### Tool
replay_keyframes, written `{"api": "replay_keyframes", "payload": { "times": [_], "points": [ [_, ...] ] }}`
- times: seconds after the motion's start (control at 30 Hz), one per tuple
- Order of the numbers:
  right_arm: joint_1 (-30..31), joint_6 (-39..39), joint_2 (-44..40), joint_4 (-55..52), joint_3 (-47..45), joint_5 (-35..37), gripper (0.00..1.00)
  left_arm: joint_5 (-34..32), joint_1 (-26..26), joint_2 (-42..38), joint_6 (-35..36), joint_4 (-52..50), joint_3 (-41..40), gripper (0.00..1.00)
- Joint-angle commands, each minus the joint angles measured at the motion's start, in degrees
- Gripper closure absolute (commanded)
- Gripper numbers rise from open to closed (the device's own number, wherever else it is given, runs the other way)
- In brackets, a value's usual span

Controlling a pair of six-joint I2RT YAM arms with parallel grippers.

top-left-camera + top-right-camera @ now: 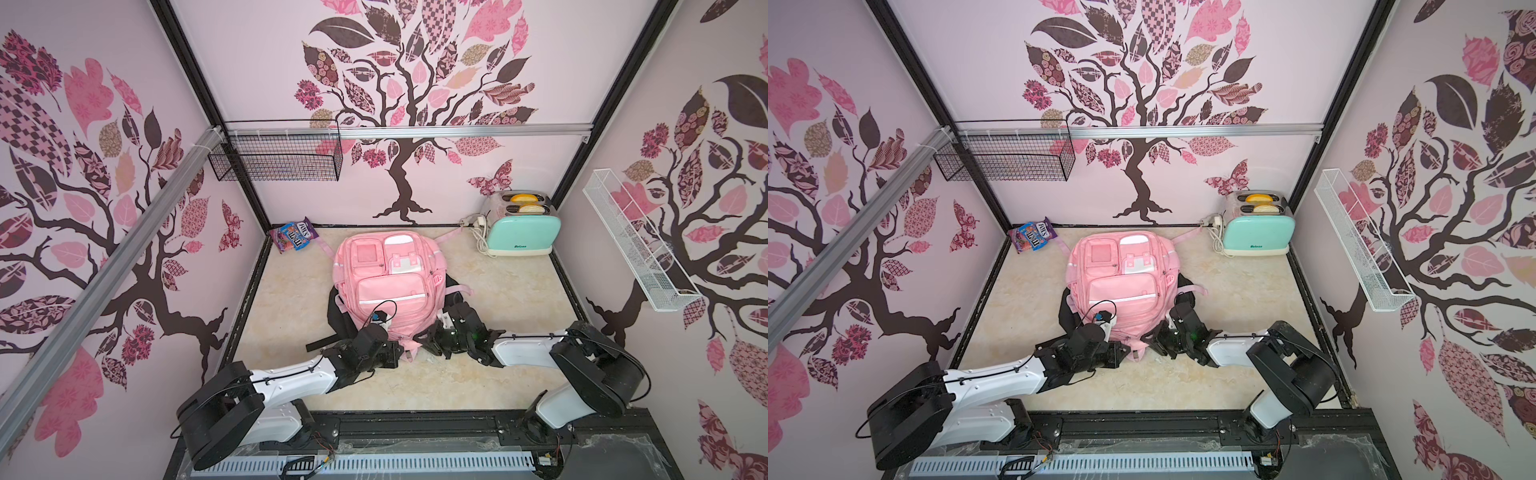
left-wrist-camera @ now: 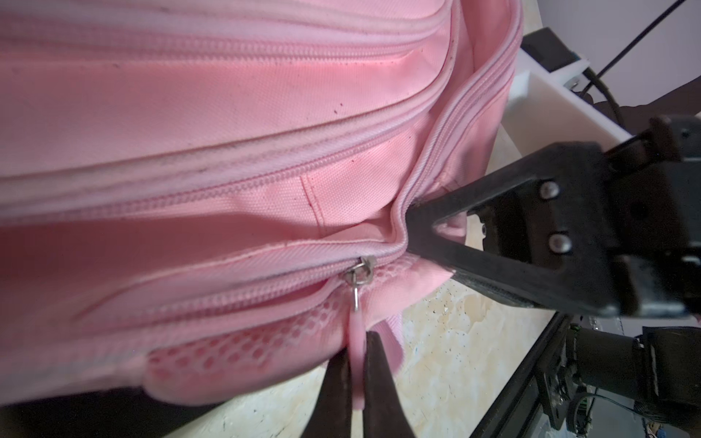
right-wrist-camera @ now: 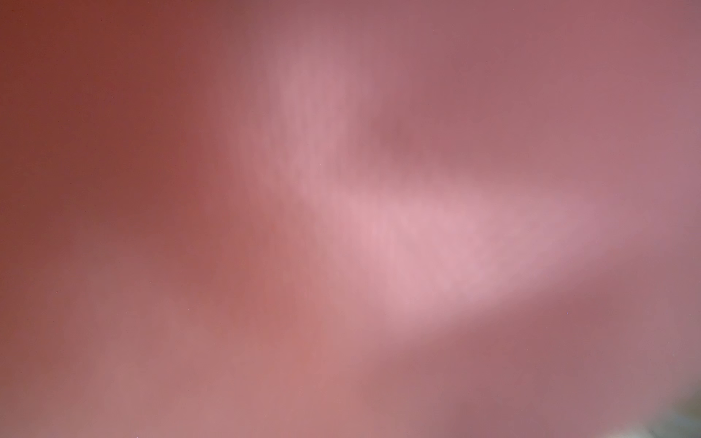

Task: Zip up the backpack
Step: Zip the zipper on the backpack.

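The pink backpack (image 1: 386, 274) (image 1: 1121, 274) lies flat in the middle of the table, its near end between my two grippers. In the left wrist view my left gripper (image 2: 358, 341) is shut on the pink zipper pull tab (image 2: 356, 328), which hangs from the metal slider (image 2: 360, 271). Past the slider the zipper (image 2: 227, 299) looks closed. My right gripper (image 2: 411, 223) comes in from the side, its tips pinched on the backpack's fabric edge just beyond the slider. Both grippers meet at the bag's near end in both top views (image 1: 409, 347) (image 1: 1138, 345). The right wrist view shows only blurred pink.
The pink backpack's black straps lie under it. A mint toaster (image 1: 521, 226) with a white cord stands at the back right and a candy bag (image 1: 293, 235) at the back left. A black wire basket (image 1: 278, 156) and a white wire shelf (image 1: 636, 241) hang on the walls.
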Motion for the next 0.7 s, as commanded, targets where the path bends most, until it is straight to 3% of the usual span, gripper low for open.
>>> {"api": "replay_keyframes", "payload": {
  "times": [0.0,0.37,0.67],
  "points": [
    [0.84,-4.19,-1.56,-2.81,2.82,-1.03,1.00,-0.95,0.08,0.04,0.42,-3.52,-0.45,1.00],
    [0.08,-27.27,-7.66,-31.06,15.04,-0.65,1.00,-3.44,0.09,-1.34,1.17,-7.60,1.10,1.00],
    [-5.90,-33.56,-5.54,-37.01,16.64,-4.93,1.00,-4.45,1.58,-2.10,0.87,-9.96,0.93,1.00]
  ]
}}
